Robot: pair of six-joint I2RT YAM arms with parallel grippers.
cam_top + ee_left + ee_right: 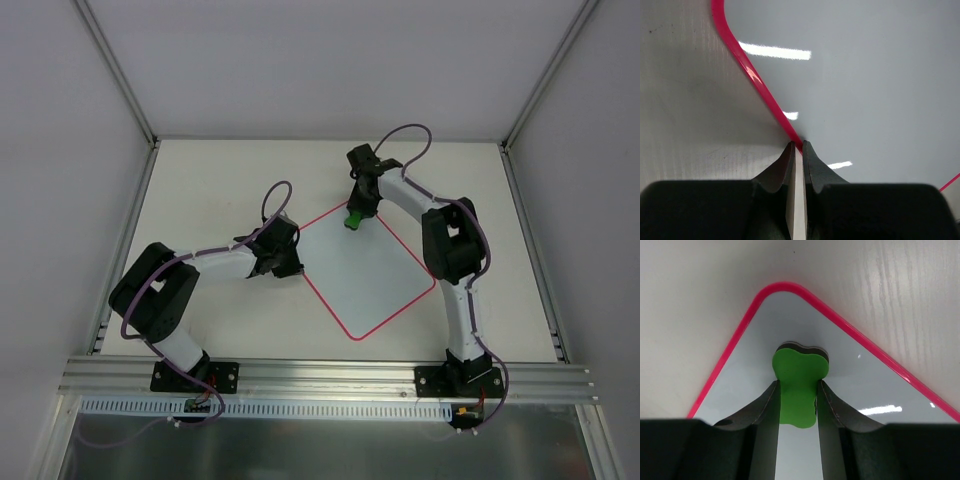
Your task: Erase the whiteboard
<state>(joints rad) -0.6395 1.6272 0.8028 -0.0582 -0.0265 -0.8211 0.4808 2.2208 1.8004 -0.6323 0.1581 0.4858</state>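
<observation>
Holding the green eraser (800, 365) in my right gripper (798, 383): fingers clamped on its two sides, dark underlayer toward the whiteboard (370, 270), just inside the board's far corner. Whiteboard lies flat on the white table (220, 180), turned cornerwise, between my two arms. Its surface reads plain white inside the red border. Left gripper (797, 146): fingers closed together, tips at the board's left red edge. Contact there I cannot confirm.

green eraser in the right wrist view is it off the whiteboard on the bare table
No, the green eraser, clamped in the right gripper, rests on the whiteboard just inside its rounded red corner.
</observation>
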